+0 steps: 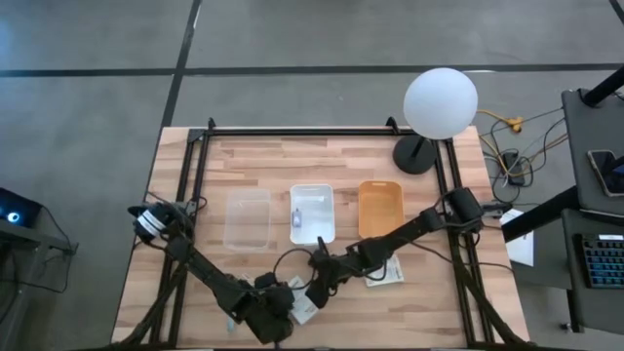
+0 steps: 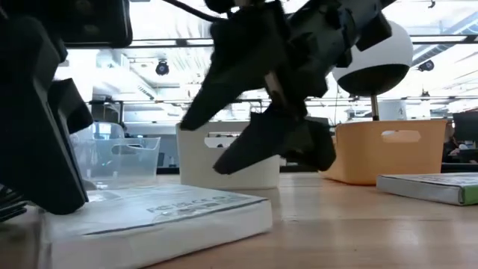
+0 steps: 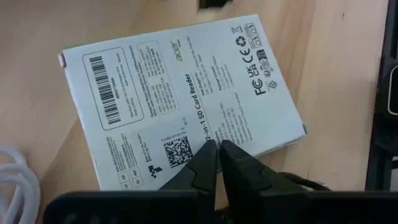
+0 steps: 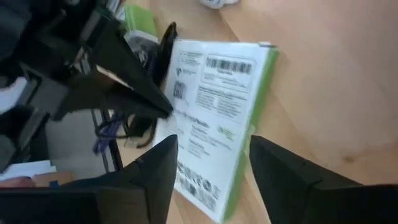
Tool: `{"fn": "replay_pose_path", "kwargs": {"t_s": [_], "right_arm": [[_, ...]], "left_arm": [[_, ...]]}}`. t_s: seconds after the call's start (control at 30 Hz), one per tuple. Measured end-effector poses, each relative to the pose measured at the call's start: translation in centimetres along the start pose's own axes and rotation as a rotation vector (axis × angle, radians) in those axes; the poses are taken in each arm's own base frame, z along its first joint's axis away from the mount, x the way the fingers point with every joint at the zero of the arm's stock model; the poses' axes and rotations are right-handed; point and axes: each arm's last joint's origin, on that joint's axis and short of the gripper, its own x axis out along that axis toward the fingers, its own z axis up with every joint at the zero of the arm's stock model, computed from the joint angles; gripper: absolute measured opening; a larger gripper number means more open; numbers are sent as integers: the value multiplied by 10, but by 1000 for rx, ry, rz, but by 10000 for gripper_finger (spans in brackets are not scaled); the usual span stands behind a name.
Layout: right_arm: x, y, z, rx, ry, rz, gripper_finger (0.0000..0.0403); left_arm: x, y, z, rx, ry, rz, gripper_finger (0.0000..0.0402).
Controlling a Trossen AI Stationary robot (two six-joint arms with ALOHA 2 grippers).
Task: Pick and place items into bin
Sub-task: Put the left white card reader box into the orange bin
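The white printed card box (image 3: 186, 102) lies flat on the counter (image 1: 429, 302) near its front edge, well short of the white bin (image 1: 312, 213). The left gripper (image 3: 217, 149) presses its fingers, closed together and holding nothing, onto the box's face, while the right gripper (image 4: 211, 155) hangs just above it with fingers partly open and empty. To do this well, the left should pin the box steady while the right straddles one edge squarely before closing.

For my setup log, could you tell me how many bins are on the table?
3, in a row mid-table: clear bin on the left, white bin in the middle, orange bin on the right. None seems hidden.
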Motion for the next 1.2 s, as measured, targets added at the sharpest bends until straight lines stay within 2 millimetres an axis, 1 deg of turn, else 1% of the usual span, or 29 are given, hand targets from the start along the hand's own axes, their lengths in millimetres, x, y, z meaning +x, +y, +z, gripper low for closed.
{"fn": "replay_pose_path", "kwargs": {"t_s": [0.1,0.17,0.27,0.37,0.47,0.7,0.8,0.87,1.03,1.13,1.2], "right_arm": [[7,2,1,7,20,2,195],[11,-1,-1,7,23,-25,196],[12,-1,-1,4,20,-36,196],[12,-6,0,3,-5,-100,195],[12,-10,-1,2,5,-131,194],[12,-10,-1,-5,9,-134,194],[12,-10,0,-3,9,-131,194],[12,-10,0,-3,8,-131,194],[16,-13,-1,6,-10,-145,194],[16,-14,0,0,-16,-148,194],[16,-14,0,-1,-23,-155,194]], "left_arm": [[1,1,2,-8,-14,2,12],[-3,1,5,-6,-29,4,12],[-27,0,17,10,-100,-3,12],[-38,10,25,35,-127,38,12],[-38,12,27,47,-106,25,12],[-29,15,20,49,-72,29,12],[-27,19,17,28,-77,28,12],[-27,19,19,25,-101,24,12],[-45,17,41,72,-164,4,12],[-65,18,54,68,-237,4,12],[-75,20,57,60,-250,3,12]]}}
